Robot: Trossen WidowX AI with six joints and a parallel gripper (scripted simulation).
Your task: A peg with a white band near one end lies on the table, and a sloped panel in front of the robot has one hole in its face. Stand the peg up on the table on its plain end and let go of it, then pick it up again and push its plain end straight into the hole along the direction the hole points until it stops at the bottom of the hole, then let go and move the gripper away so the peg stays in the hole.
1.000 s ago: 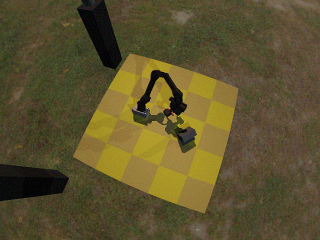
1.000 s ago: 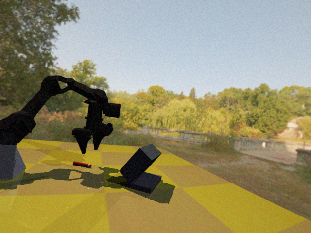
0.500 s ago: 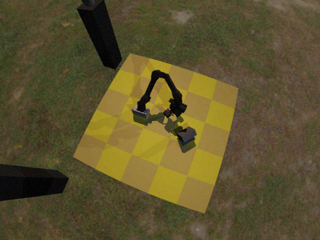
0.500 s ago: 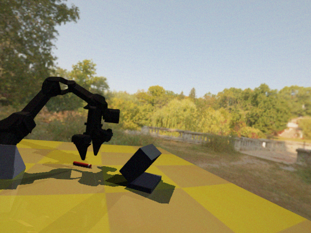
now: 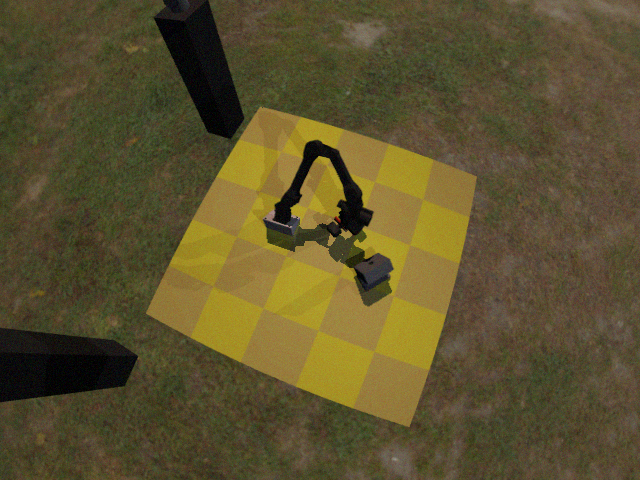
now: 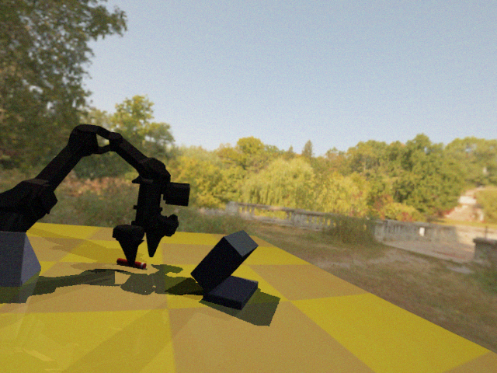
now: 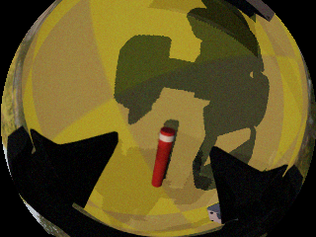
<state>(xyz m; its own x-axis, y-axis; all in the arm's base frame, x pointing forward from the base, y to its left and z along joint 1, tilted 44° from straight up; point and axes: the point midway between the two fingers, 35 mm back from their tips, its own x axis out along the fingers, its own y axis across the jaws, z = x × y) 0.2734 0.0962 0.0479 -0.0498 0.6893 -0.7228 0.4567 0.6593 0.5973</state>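
Note:
The red peg point(image 5: 337, 220) point(image 6: 121, 261) point(image 7: 160, 160) lies flat on the table. Its white band is near the end towards the panel, at the top in the wrist view. My gripper point(image 6: 142, 259) point(image 7: 166, 145) is wide open and points down, low over the peg. In the wrist view one finger is on each side of the peg, with space between. In the exterior view the nearer finger hides the peg's middle. The dark sloped panel point(image 5: 379, 266) point(image 6: 224, 256) stands beyond the gripper. Its hole point(image 5: 371, 263) shows as a small dark spot in the top view and is hidden in the exterior view.
The arm's grey base point(image 5: 281, 223) point(image 6: 14, 259) stands on the yellow and tan checkered table top point(image 5: 289, 289) point(image 6: 321, 317). The panel's flat foot point(image 6: 232, 292) rests on the table. Two dark posts point(image 5: 201, 72) point(image 5: 62, 364) stand outside the table's edge. The arm's shadow falls around the peg.

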